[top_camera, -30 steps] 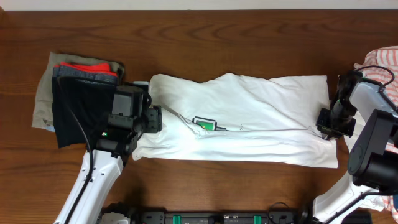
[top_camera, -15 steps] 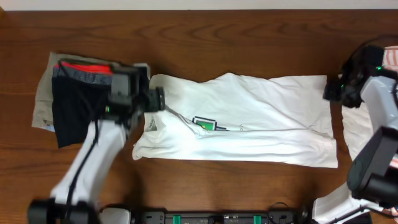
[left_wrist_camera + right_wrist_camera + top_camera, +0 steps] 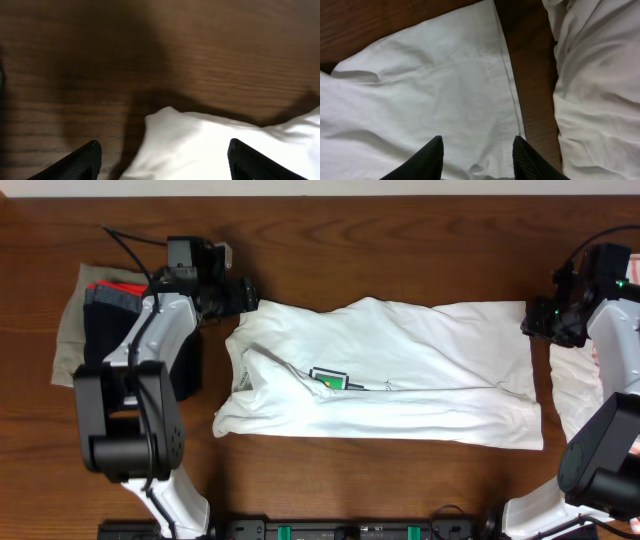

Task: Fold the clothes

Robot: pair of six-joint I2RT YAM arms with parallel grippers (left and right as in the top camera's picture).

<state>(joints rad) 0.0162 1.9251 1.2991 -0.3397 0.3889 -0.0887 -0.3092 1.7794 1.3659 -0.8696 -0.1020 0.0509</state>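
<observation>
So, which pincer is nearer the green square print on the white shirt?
Left. The left pincer is above and left of the print; the right pincer is at the shirt's right edge.

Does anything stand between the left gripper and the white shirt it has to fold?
Nothing visible does. The left gripper is open right above a corner of the white shirt, with only bare table around it. The pile of dark clothes lies off to the side, not between them.

The left hand (image 3: 163, 150) and right hand (image 3: 478, 142) have black fingers (image 3: 85, 160) on white, black-jointed arms (image 3: 150, 345).
</observation>
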